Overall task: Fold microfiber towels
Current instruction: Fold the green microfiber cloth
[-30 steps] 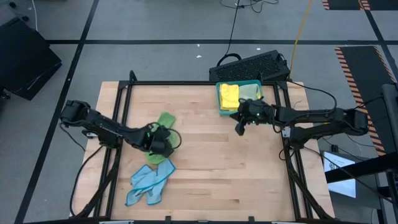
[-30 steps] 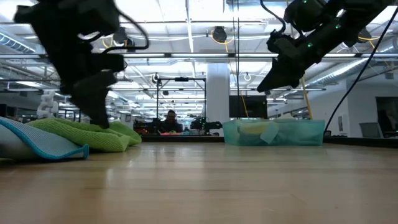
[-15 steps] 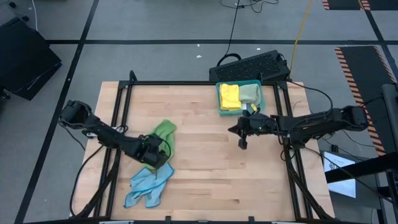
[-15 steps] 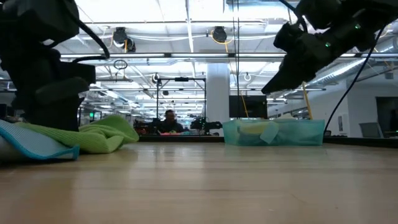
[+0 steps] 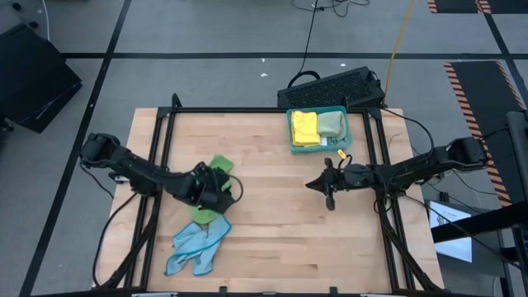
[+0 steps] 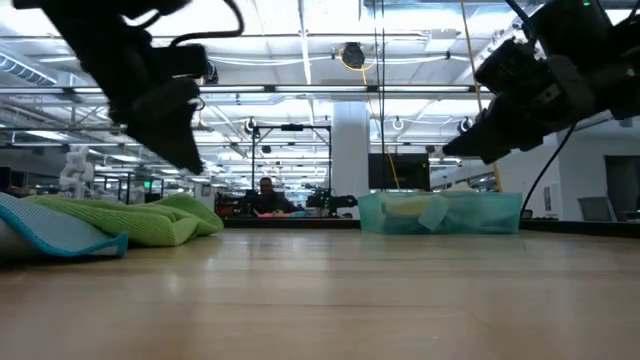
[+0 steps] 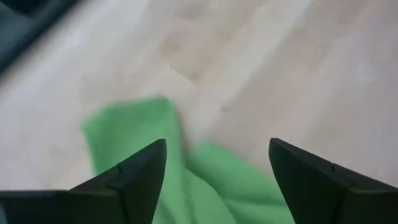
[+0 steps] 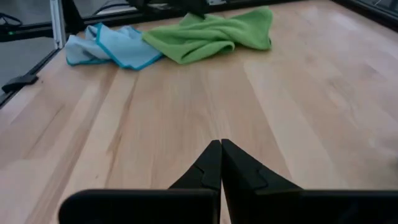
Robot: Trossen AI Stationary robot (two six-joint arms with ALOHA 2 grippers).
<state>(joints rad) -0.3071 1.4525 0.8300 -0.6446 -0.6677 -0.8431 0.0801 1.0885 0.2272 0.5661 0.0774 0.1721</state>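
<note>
Left pincer (image 5: 221, 188) released bright green towel (image 7: 205, 177), now wide; right pincer (image 5: 329, 198) closed, empty.

Crumpled bright green towel (image 5: 216, 165) beside rumpled light blue towel (image 5: 196, 245)

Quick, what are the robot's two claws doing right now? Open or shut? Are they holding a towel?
Left gripper: open, holding nothing, just above the bright green towel.
Right gripper: shut, holding nothing, over bare table.
</note>
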